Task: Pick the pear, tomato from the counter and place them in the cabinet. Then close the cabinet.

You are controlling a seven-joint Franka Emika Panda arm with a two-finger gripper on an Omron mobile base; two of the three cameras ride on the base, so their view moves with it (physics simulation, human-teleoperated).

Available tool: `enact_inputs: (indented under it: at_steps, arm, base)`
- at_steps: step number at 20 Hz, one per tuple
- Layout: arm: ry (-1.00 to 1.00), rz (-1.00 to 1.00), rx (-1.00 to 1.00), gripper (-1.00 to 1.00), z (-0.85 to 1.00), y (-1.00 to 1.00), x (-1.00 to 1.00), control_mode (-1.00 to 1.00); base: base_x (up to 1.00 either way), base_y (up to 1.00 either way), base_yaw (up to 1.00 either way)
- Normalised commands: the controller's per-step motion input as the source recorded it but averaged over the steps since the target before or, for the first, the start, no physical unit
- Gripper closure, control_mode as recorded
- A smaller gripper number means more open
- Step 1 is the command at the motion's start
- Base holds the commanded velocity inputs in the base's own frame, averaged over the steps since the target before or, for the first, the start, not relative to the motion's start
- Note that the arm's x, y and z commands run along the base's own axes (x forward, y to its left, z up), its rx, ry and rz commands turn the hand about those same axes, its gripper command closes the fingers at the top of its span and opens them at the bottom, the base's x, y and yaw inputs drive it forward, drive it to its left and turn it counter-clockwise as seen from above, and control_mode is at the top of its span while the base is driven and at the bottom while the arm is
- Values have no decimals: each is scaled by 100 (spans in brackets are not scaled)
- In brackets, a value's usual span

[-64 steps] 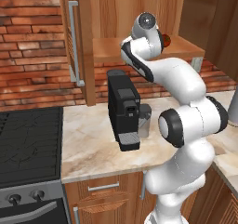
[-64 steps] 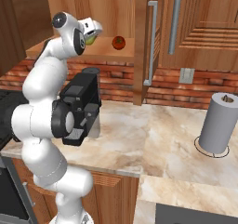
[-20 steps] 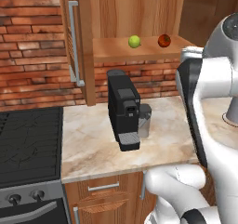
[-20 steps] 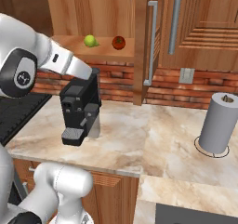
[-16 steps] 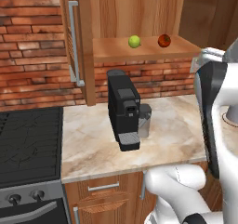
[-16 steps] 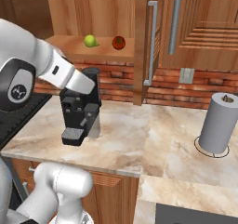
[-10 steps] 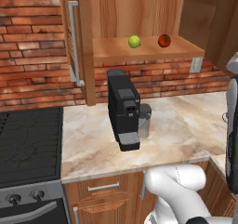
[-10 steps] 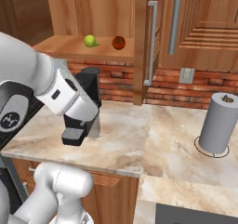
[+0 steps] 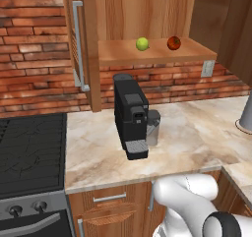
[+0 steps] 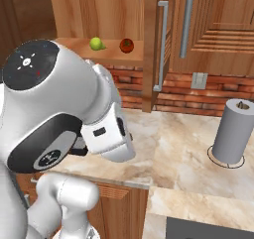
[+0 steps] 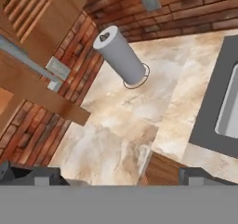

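Hidden: your tool (image 11: 119,174) is cut off at frame bottom, tips wide apart, empty.
Pear (image 9: 142,44): yellow-green, upper centre, on cabinet (image 9: 157,52) shelf.
Tomato (image 9: 173,43): glossy red, beside it.

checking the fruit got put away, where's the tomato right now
The tomato sits on the open cabinet's wooden shelf, just right of the pear in both base views, above the black coffee machine.
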Motion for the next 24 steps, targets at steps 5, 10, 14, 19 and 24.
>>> enact_inputs:
  at_steps: [5,10,14,19,24]
  arm:
    - [-9,-3,37,-100,-21,-71,3,-100]
    - [-29,0,25,-100,-24,-37,22,-100]
    - [-12,0,32,-100,-17,-48,62,-100]
    - [-10,0,30,-100,-9,-32,75,-100]
    - [-16,0,25,-100,-4,-15,62,-100]
  base:
    - [0,0,0]
    - [0,0,0]
    - [0,0,0]
    - [0,0,0]
    - [0,0,0]
